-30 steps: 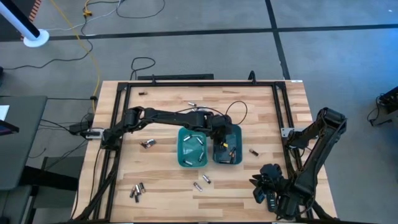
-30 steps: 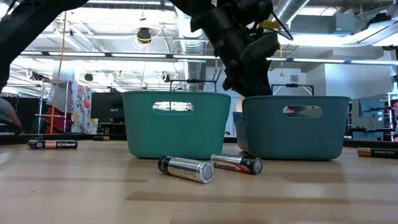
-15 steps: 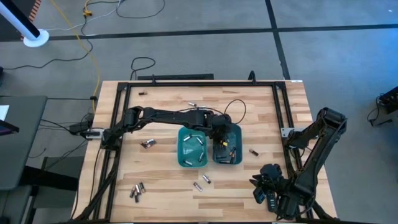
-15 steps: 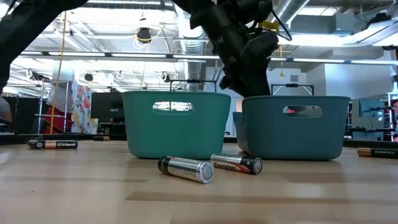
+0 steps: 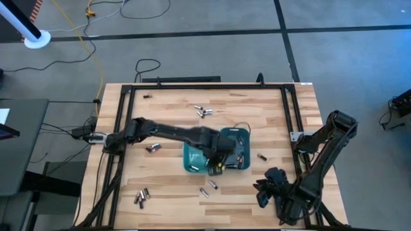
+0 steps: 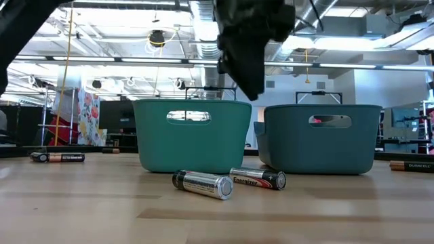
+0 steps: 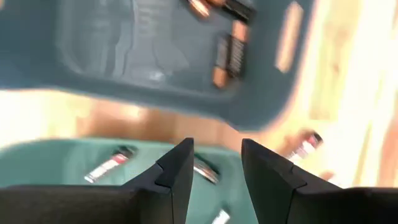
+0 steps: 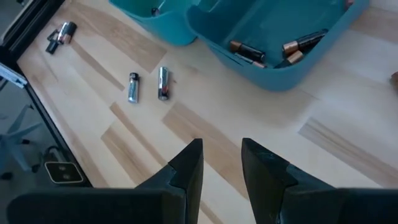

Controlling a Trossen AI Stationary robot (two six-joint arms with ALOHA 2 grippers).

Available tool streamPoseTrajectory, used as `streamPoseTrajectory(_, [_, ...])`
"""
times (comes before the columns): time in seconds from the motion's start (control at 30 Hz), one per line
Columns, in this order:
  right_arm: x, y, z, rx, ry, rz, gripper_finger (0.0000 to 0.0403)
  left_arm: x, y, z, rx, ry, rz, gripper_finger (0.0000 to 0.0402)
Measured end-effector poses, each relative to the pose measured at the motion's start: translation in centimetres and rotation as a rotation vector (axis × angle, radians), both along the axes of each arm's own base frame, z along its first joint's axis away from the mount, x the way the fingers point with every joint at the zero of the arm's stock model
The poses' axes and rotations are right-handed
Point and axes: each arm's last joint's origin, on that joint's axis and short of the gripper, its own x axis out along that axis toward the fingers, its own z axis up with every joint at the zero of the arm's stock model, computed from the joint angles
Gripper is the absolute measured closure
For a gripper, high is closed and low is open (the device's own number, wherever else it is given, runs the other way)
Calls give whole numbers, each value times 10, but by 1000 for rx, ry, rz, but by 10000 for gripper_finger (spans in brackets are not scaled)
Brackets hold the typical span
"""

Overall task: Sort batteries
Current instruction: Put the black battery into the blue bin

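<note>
Batteries [image 5: 207, 188] lie scattered on my table [image 5: 167, 186]; left gripper [image 5: 215, 168] hangs over teal bins [image 5: 192, 163], jaws parted, empty; right gripper [image 5: 263, 192] parked, parted, empty.

Grey floor [image 5: 192, 51] with cables surrounds the wooden table [image 5: 167, 109].

Under my left end effector [image 5: 217, 165]: two teal bins [image 5: 192, 160] side by side block straight descent. Just past their near rims, two loose batteries [image 5: 208, 188] on the tabletop [image 5: 167, 186]. Bare wood elsewhere there, clear passage.
</note>
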Motion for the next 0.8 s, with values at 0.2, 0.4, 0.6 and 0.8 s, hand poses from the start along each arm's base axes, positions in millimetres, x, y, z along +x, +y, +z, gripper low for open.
streamPoseTrajectory(0.2, [7, 5, 2, 12, -25, 58, 276, -13, -49, -1, 66, 25, -12, 272])
streamPoseTrajectory(0.4, [10, 10, 4, 10, -45, 120, 276, -34, -90, 19, 134, -31, 24, 272])
streamPoseTrajectory(0.6, [11, 11, 4, 26, -57, 122, 276, -71, -122, 38, 243, -56, 130, 271])
streamPoseTrajectory(0.8, [12, 13, 6, 49, -75, 123, 276, -122, -145, 35, 321, 27, 370, 271])
